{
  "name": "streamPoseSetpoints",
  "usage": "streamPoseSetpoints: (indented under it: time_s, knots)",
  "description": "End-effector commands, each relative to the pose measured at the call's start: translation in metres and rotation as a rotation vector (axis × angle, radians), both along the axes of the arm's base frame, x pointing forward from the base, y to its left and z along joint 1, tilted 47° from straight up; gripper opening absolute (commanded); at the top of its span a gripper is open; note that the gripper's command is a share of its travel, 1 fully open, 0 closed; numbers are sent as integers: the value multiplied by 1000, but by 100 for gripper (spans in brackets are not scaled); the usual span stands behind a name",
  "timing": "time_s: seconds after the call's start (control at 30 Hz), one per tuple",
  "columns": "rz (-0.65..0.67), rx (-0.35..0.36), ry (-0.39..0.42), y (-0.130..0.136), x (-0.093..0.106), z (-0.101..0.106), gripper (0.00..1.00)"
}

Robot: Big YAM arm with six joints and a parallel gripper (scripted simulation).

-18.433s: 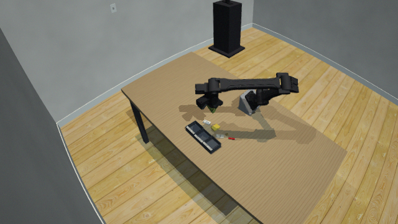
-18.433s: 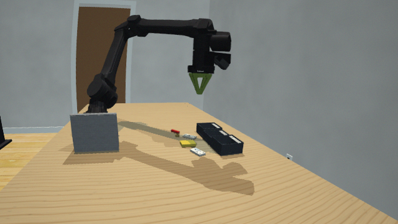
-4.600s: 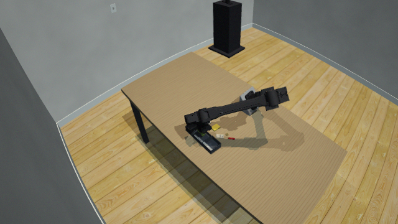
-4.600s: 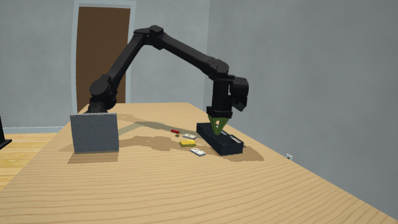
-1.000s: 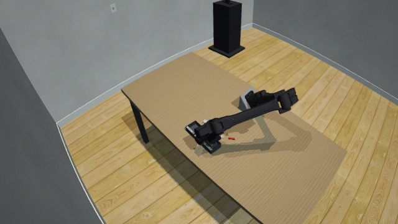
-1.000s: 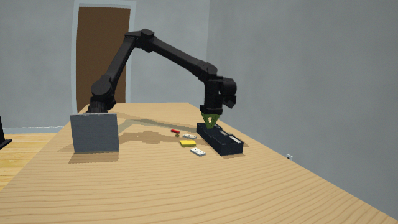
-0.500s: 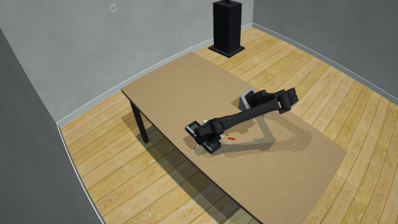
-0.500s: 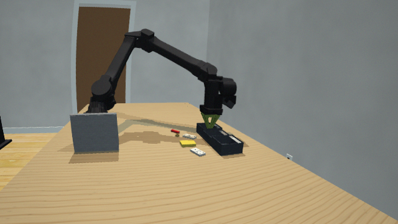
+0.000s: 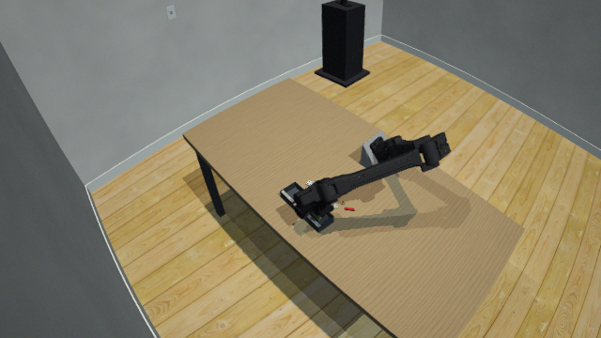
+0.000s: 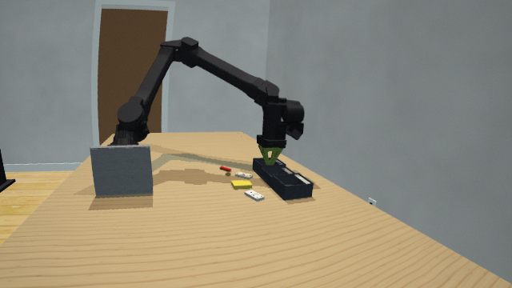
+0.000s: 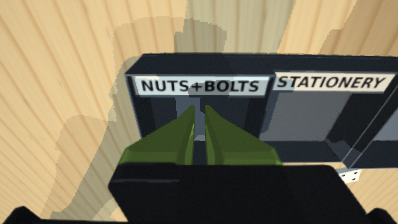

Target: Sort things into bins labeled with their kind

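Hovering: hand, nearly closed, over NUTS+BOLTS bin.

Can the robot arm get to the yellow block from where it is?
Probably yes. The yellow block lies in the open on the table, just beside the bins. The gripper hangs over the bins nearby, and nothing stands between them.

Grey walls, plank floor, wooden table, brown door, black pedestal
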State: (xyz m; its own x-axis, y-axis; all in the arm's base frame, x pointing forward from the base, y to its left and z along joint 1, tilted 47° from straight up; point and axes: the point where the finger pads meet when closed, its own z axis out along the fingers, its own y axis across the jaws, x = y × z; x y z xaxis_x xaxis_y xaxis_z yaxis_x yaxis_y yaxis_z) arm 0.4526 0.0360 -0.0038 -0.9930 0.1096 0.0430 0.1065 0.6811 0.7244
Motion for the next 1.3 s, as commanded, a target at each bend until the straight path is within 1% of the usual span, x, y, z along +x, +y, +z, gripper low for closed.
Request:
streamPoseSetpoints:
  time_s: [0.0,0.93,1.0,1.13,1.2,1.27]
  knots:
    - [10,7,18,10,-3,-10,8]
    - [10,8,18,11,-4,-11,8]
    - [22,11,29,10,-8,-9,8]
    - [25,10,26,8,-8,-7,8]
    - [6,8,21,-3,-5,-4,8]
    - [-14,4,4,-16,3,2,8]
